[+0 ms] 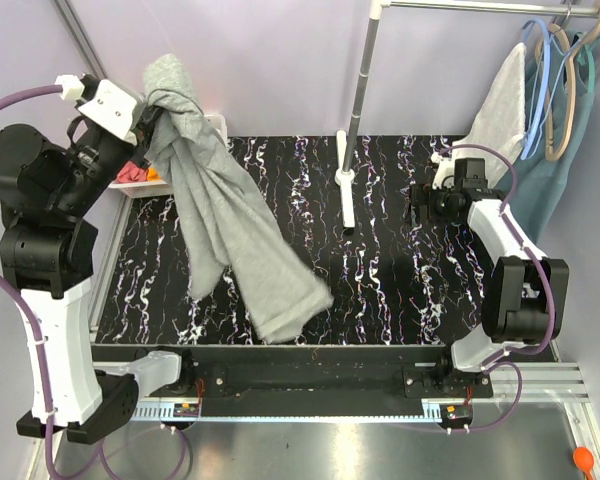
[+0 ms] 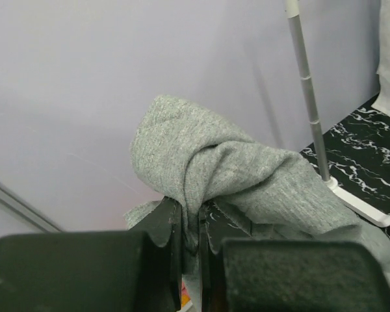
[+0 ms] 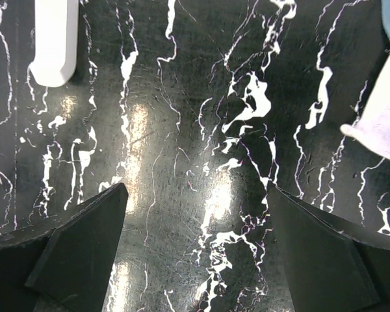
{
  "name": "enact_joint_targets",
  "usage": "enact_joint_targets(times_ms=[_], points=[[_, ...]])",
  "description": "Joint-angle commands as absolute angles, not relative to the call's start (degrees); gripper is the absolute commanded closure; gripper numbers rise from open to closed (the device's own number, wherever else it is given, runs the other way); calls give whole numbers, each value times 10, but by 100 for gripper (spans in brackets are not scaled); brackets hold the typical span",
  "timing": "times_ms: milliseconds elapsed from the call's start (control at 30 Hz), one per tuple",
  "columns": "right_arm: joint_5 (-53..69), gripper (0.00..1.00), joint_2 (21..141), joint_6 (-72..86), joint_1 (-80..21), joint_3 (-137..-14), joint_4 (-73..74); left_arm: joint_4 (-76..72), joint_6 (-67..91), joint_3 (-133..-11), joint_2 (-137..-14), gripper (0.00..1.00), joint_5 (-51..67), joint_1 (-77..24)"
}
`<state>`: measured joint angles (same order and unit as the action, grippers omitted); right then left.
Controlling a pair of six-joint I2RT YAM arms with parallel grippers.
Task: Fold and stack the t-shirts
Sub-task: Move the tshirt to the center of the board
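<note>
Overhead, the left arm (image 1: pixel 50 190) and the hanging grey t-shirt (image 1: pixel 230 230) hid most of a pink t-shirt (image 1: pixel 130 175) and an orange t-shirt (image 1: pixel 157 177); only 2 slivers showed. In the left wrist view, the grey fabric's pinched part was hidden inside the clamped left gripper (image 2: pixel 190 224). The hangers (image 1: pixel 558 70) ran off the top edge. In the right wrist view, the right edge cut off all but a corner of the off-white cloth (image 3: pixel 377 133). An orange object (image 1: pixel 583 458) at bottom right was too small to identify.

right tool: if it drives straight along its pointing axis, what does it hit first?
Likely the bare black marbled tabletop. The right tool is open and points down at it with nothing in the way. Depth is unclear.
</note>
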<state>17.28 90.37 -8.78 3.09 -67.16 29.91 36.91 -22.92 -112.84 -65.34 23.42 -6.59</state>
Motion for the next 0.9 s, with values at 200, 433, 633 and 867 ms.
enact_joint_targets(times_ms=[200, 433, 633, 867], points=[[185, 0, 913, -93, 30, -688, 309, 336, -214, -986, -668, 100, 245, -78], [180, 0, 919, -94, 30, -689, 311, 328, -206, -994, -677, 100, 229, -131], [183, 0, 925, -94, 30, -691, 314, 336, -206, -985, -674, 100, 236, -185], [187, 0, 929, -94, 30, -692, 316, 343, -222, -961, -700, 100, 192, -293]])
